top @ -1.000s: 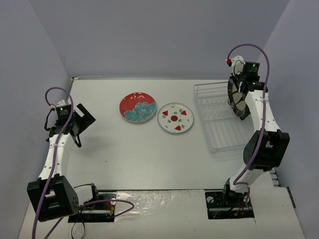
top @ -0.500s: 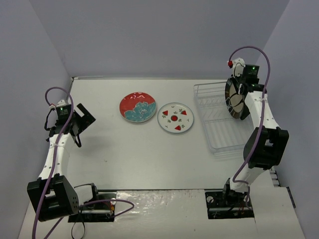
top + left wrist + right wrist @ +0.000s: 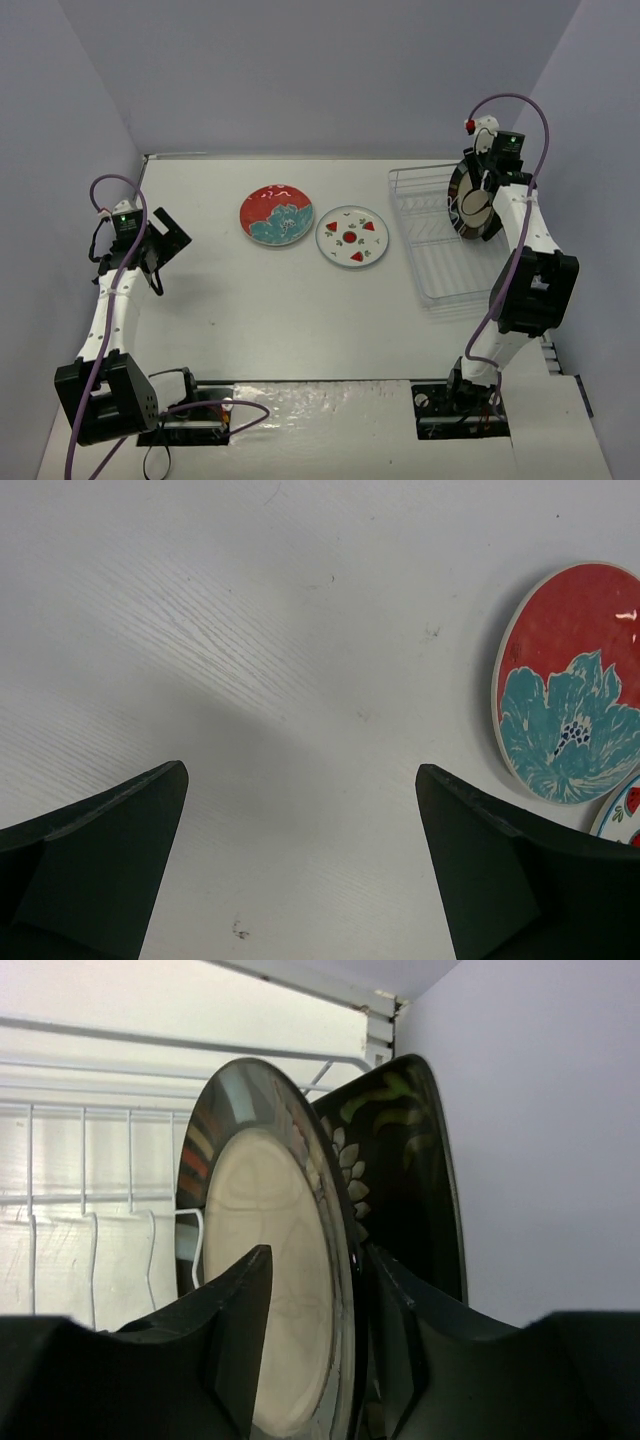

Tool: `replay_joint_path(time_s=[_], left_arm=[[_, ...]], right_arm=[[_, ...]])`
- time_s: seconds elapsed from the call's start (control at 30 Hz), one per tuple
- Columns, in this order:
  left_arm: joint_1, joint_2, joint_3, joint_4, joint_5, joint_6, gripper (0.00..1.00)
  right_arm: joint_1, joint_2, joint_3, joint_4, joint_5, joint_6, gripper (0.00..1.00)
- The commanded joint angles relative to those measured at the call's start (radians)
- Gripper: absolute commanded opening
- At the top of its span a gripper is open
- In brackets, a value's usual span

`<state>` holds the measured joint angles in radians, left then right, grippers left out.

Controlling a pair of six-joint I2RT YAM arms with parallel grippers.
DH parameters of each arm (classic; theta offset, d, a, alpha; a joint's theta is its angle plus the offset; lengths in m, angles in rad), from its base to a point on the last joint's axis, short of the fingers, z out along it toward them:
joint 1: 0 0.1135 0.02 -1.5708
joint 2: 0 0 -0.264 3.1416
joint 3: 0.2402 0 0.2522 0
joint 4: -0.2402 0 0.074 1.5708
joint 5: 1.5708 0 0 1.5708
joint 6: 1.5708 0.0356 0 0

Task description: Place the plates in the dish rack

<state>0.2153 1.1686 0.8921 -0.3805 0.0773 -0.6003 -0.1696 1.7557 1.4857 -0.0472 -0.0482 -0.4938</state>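
**Plates: four counted.**
- Two are laid flat on the desk point(image 3: 280, 310), just beside each other toward its far side.
  - One is the round red-and-teal floral plate point(image 3: 276, 216).
  - One is the round white watermelon plate point(image 3: 352, 237), to the right of the floral one.
- Two are stood on edge in the dish rack point(image 3: 430, 262), at its far right end.
  - One is the round black-rimmed plate point(image 3: 270, 1290), its beige centre turned leftward.
  - One is the square black plate point(image 3: 405, 1190) with pale flowers, set close behind the black-rimmed one.

**Dish rack: one counted.** It is made of white wire and is set on the right of the desk, near the watermelon plate.

**Arms: two counted.**
- The left fingers point(image 3: 100, 860) are spread wide and hold nothing. They are hung over bare desk at the left, with the floral plate seen off to one side in the wrist view.
- The right fingers point(image 3: 225, 1320) are placed one on each side of the black-rimmed plate's rim. One is in front of the beige face and the other is in the gap between the two racked plates. The rim is being released.
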Motion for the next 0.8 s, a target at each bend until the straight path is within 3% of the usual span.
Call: replay_joint_path(time_s=[0.0,0.13,0.33,0.47,0.63,0.77], left_arm=[[0.001,-0.032,0.054,0.034,-0.002,0.023,0.97],[0.001,-0.030,0.058,0.026,0.017,0.039,0.97],[0.001,-0.046,0.061,0.006,0.042,0.050,0.97],[-0.001,-0.047,0.062,0.017,0.076,0.041,0.97],[-0.014,-0.001,0.076,0.046,0.163,0.022,0.97],[-0.095,0.096,0.133,0.063,0.169,0.012,0.97]], right_arm=[[-0.005,-0.084,0.016,0.110,0.019,0.017,0.58],[-0.005,-0.103,0.026,0.116,0.030,0.043,0.82],[-0.005,-0.145,0.021,0.164,0.102,0.063,1.00],[-0.001,-0.194,0.043,0.162,0.078,0.087,1.00],[0.011,-0.271,0.109,0.120,-0.052,0.240,1.00],[0.125,-0.318,0.131,0.069,0.013,0.320,1.00]])
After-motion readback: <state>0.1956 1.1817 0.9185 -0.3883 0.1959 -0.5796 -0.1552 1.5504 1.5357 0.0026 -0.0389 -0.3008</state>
